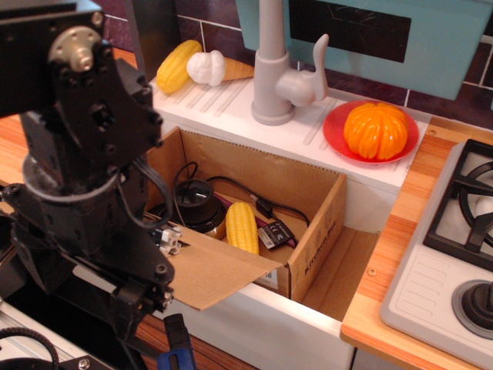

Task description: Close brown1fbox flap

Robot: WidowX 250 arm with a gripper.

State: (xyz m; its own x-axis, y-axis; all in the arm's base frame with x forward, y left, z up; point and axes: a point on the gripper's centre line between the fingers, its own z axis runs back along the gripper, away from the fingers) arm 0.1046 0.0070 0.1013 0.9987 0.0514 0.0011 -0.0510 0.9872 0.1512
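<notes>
The brown1fbox [320, 202] sits open in the white sink, with black print on its right side. Inside it lie a yellow corn cob [243, 227], a black round device [197, 204] and black cables. The flap [219, 268] is on the box's near side, plain face up, folded outward over the sink's front edge. My black arm fills the left of the view. My gripper [158, 297] is low at the flap's left edge, touching or very close to it. Its jaws are partly hidden by the arm body. A black and blue finger [179, 351] pokes out below the flap.
A grey faucet [273, 73] stands behind the box. A red plate [335, 135] with an orange pumpkin [375, 129] is at the back right. A corn cob [177, 65] and an ice-cream cone [219, 68] lie at the back. A stove [454, 231] and wooden counter [385, 262] are to the right.
</notes>
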